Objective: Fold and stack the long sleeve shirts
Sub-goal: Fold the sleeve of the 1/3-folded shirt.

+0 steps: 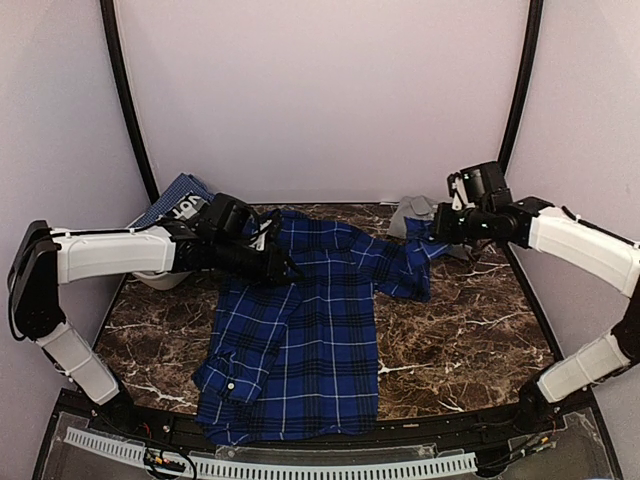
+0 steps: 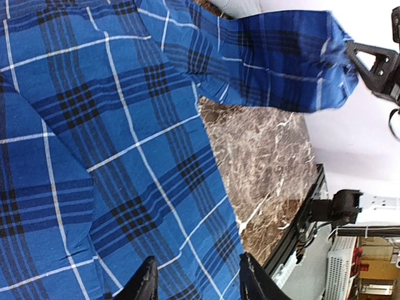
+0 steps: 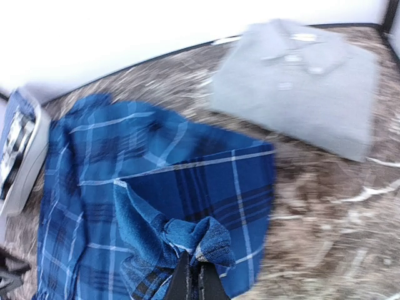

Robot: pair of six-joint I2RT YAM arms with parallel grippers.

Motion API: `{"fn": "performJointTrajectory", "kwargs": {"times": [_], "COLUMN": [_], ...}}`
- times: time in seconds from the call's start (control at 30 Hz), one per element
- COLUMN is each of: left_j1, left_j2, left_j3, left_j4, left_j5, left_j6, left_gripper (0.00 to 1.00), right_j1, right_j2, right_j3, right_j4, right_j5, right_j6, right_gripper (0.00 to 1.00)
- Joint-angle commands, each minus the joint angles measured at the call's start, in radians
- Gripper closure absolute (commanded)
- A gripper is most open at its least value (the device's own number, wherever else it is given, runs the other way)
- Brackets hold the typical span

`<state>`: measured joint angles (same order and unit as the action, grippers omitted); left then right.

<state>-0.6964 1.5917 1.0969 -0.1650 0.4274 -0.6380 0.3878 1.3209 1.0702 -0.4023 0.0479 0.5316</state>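
Observation:
The royal-blue and black plaid shirt [image 1: 300, 340] lies spread on the dark marble table [image 1: 470, 340], its body running toward the front edge. My left gripper [image 1: 275, 262] hovers low over its upper left part. In the left wrist view this gripper [image 2: 200, 284] is open, with flat plaid cloth [image 2: 112, 125] showing between the fingers. My right gripper [image 1: 435, 225] is shut on the bunched end of the shirt's right sleeve [image 3: 206, 240], lifted off the table. The grey shirt [image 3: 300, 81] lies folded at the back right, just behind that gripper.
A white bin [image 1: 165, 225] holding blue patterned cloth stands at the back left by the wall. Black frame posts [image 1: 125, 100] rise at both back corners. A perforated white rail [image 1: 300, 466] runs along the near edge between the arm bases.

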Motion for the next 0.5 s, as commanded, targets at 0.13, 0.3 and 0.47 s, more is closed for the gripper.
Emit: {"fn": "performJointTrajectory", "kwargs": {"times": [0.13, 0.3, 0.47], "left_j1": [0.053, 0.09, 0.107], "left_j2": [-0.049, -0.067, -0.059], "left_j3": [-0.078, -0.144, -0.221], "left_j4": [0.143, 0.16, 0.225], "left_j5": [0.058, 0.013, 0.0], "left_j6": [-0.118, -0.153, -0.187], "left_gripper": [0.57, 0.56, 0.54], "right_j1": [0.335, 0.444, 0.489], "right_j2": [0.378, 0.596, 0.729], "right_j3": [0.265, 0.43, 0.502], "right_j4": [0.076, 0.109, 0.133], "right_j5": [-0.027, -0.102, -0.159], "right_j6": [0.035, 0.03, 0.038], "right_gripper": [1.0, 1.0, 1.0]}}
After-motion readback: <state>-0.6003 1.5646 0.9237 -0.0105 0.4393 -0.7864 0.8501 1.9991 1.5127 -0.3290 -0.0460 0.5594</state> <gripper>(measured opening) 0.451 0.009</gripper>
